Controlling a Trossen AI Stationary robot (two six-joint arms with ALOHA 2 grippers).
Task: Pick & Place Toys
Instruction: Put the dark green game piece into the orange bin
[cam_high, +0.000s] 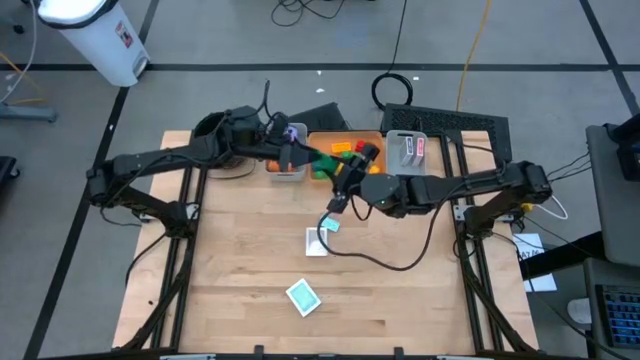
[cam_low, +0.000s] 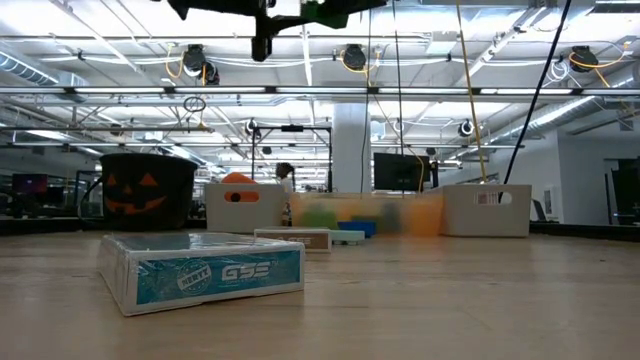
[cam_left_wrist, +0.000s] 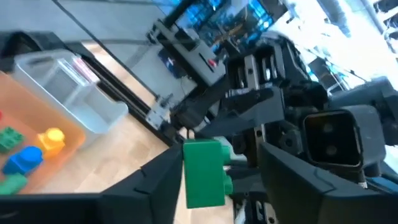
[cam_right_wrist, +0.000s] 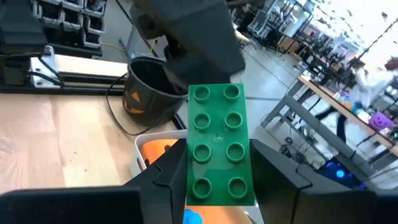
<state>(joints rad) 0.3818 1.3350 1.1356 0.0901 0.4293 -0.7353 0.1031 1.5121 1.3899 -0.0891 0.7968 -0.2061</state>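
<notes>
Crowding the green brick (cam_right_wrist: 219, 147): left claw; right claw.

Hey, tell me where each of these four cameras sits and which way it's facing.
High: above the table, looking straight down; both arms, left claw and right claw close together.
Low: at table-top height, looking level past the teal card box; arm parts at the top.
Left wrist: on the left arm, facing the right arm; own fingers.
Right wrist: on the right arm, facing the black pot; own fingers.
Shared: both wrist views see the green brick.
</notes>
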